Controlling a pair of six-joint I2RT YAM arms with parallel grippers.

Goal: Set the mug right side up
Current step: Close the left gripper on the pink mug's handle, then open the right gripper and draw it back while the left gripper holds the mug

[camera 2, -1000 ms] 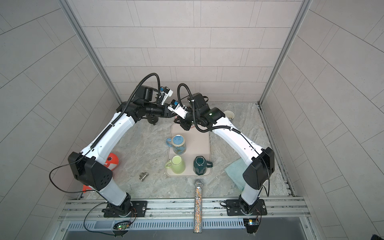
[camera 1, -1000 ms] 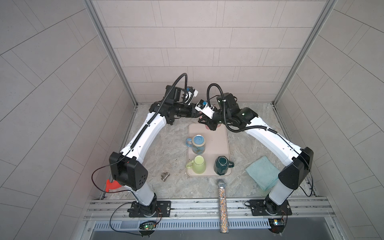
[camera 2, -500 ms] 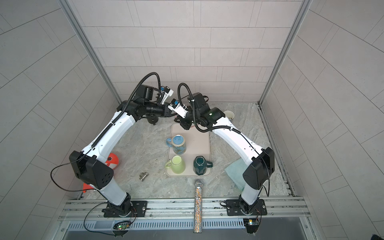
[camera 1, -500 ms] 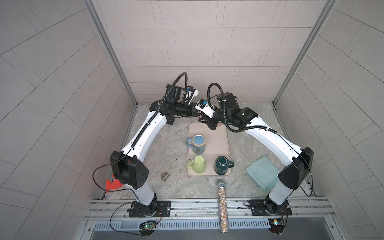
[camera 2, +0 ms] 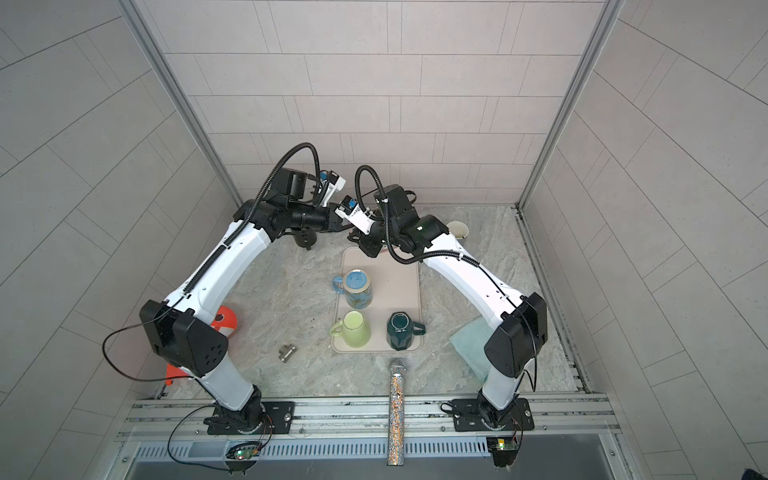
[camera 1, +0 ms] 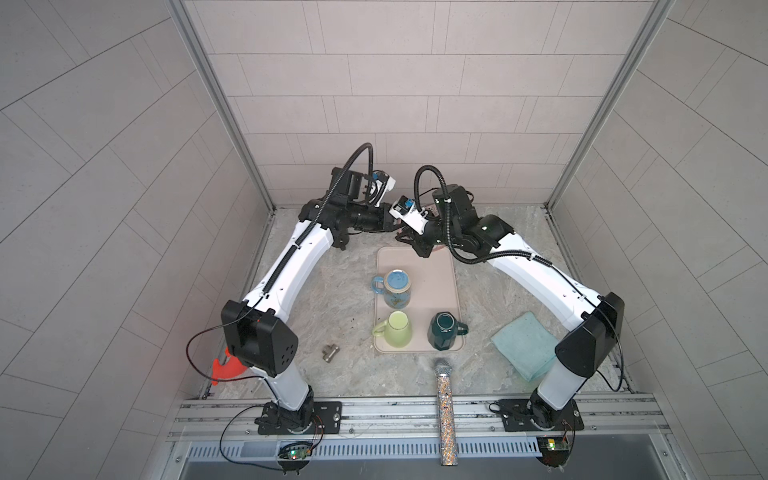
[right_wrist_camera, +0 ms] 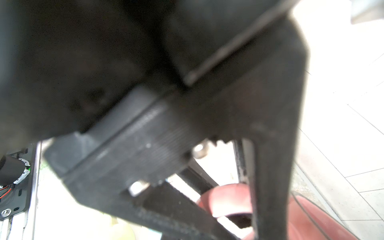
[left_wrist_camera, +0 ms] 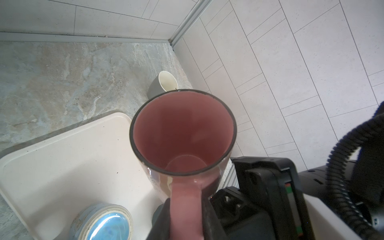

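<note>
The mug (left_wrist_camera: 182, 133) is pink inside with a dark rim. It hangs over the far end of the beige tray (left_wrist_camera: 62, 166), mouth toward the left wrist camera. My left gripper (left_wrist_camera: 186, 199) is shut on its pink handle, one black finger on each side. My right gripper (camera 1: 409, 239) meets it from the other side at the mug's wall beside the handle and is shut on the mug; the exact contact is hidden. In the right wrist view the mug (right_wrist_camera: 311, 224) shows low behind the left gripper's body. Both top views hide most of the mug behind the two wrists.
On the tray (camera 1: 440, 291) stand a blue mug (camera 1: 397, 286), a light green mug (camera 1: 398, 334) and a dark green mug (camera 1: 442, 330). A grey cup (camera 2: 457, 228) lies at the back right. A teal cloth (camera 1: 523, 345), a microphone (camera 1: 444, 399) and a metal clip (camera 1: 330, 353) lie near the front.
My left gripper has shifted slightly toward the right gripper at the back of the tray. The right arm has moved slightly too.
</note>
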